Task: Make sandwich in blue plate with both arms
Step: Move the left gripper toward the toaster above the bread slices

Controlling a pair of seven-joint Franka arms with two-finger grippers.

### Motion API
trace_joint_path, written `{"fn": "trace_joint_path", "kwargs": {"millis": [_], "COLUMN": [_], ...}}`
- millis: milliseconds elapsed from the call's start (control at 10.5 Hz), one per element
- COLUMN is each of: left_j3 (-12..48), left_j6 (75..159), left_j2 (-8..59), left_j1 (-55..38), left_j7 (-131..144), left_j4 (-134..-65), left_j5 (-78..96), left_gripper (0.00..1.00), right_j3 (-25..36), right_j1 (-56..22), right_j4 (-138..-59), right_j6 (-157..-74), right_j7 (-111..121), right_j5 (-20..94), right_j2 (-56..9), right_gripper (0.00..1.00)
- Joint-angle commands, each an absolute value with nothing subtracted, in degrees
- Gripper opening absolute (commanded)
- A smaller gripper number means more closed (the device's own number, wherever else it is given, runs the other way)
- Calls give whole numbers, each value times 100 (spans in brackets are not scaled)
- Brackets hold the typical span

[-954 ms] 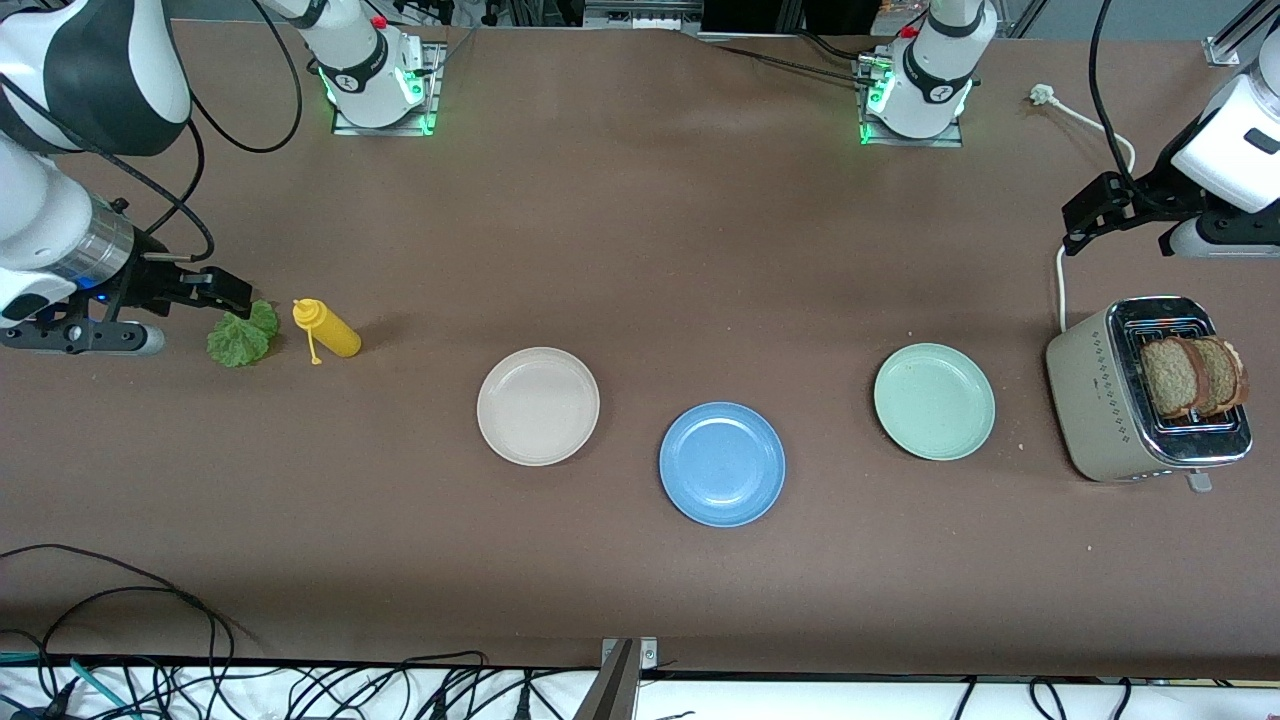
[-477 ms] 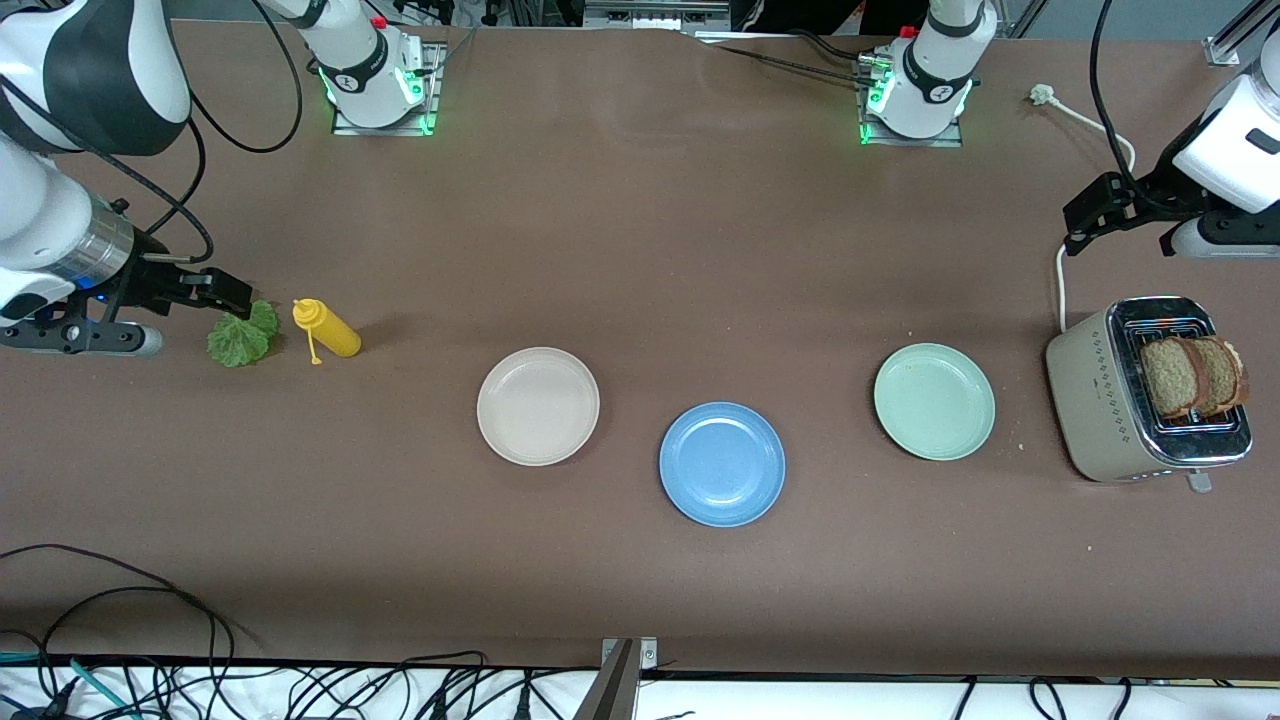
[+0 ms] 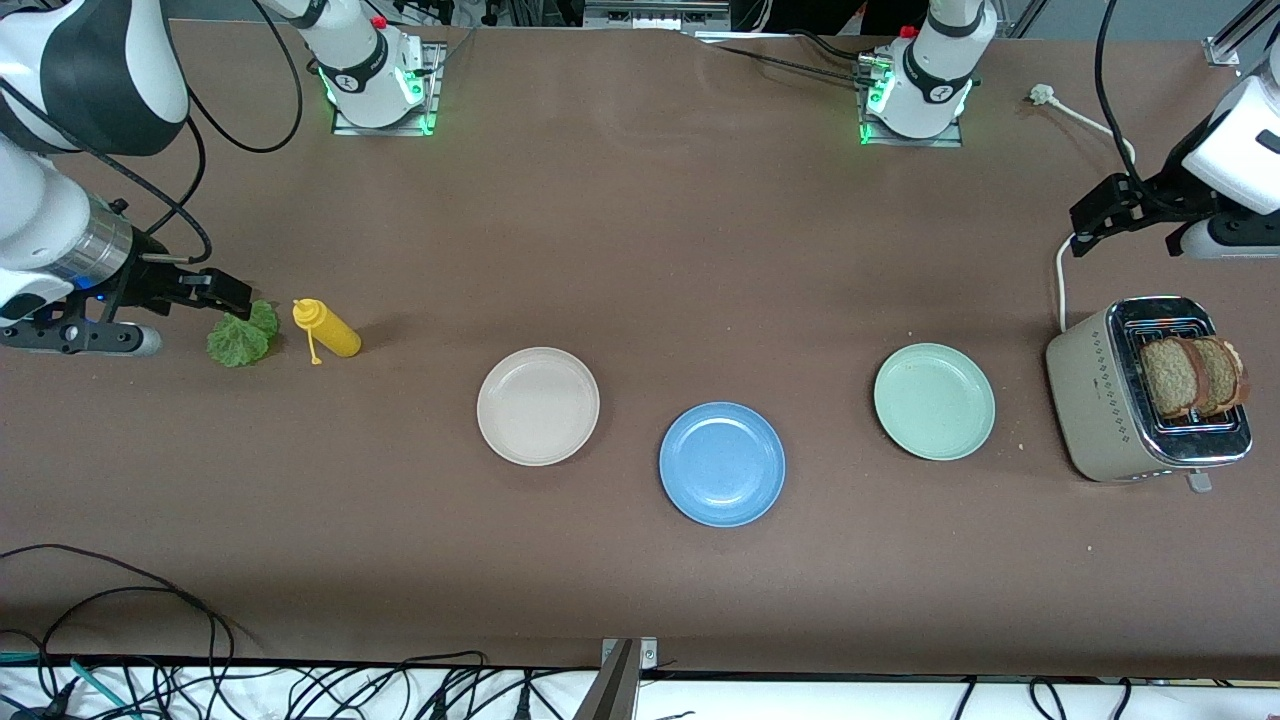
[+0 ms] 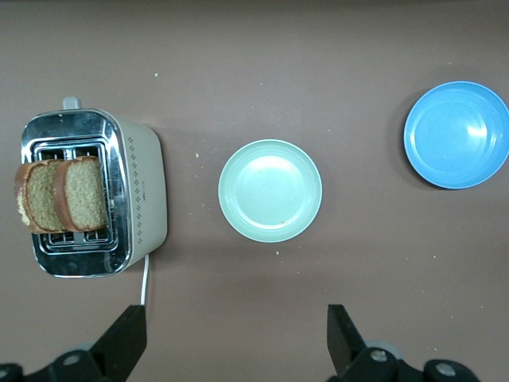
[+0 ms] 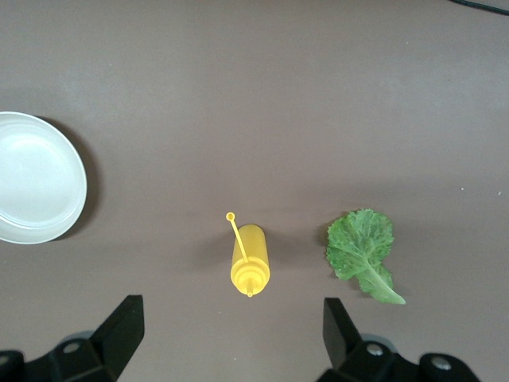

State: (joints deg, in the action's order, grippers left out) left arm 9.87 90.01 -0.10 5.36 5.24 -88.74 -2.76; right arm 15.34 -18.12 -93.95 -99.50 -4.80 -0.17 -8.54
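The blue plate point(image 3: 722, 464) point(image 4: 456, 134) lies bare at the table's middle, nearest the front camera. Two brown bread slices point(image 3: 1193, 376) point(image 4: 62, 194) stand upright in the toaster's slots at the left arm's end. A ruffled green lettuce leaf point(image 3: 242, 335) point(image 5: 362, 252) lies flat at the right arm's end. My left gripper point(image 3: 1090, 215) point(image 4: 236, 330) hangs open and empty over bare table beside the toaster's cord. My right gripper point(image 3: 228, 290) point(image 5: 231, 326) is open and empty over the table, close by the lettuce and the yellow bottle.
A beige plate point(image 3: 538, 406) and a pale green plate point(image 3: 934, 401) flank the blue one. A yellow squeeze bottle point(image 3: 328, 329) stands upright beside the lettuce. The beige toaster point(image 3: 1105, 400) has a white cord point(image 3: 1060, 280). Loose cables hang along the front edge.
The left arm has drifted slightly toward its own end of the table. The right arm has barely moved. Both grippers stay open; nothing on the table has shifted.
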Motion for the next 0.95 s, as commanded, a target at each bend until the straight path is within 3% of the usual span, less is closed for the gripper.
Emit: {"fn": "trace_joint_path", "kwargs": {"millis": [0, 859], "left_j3": [984, 993], "left_j6": [8930, 9228], "left_j2": [17, 852], "left_j1": [676, 1213], "left_j7": [404, 316], "left_j4": [-8842, -8684], "left_j5": [-439, -729], "left_gripper": [100, 100], "right_j3": [1538, 1529], "right_j1": [-1793, -1802], "right_j4": [-9237, -9237], "right_j6": [-9853, -9835], "right_j7": [-580, -580], "right_j5": [88, 70], "right_j2": [-923, -923], "right_gripper": [100, 100]}}
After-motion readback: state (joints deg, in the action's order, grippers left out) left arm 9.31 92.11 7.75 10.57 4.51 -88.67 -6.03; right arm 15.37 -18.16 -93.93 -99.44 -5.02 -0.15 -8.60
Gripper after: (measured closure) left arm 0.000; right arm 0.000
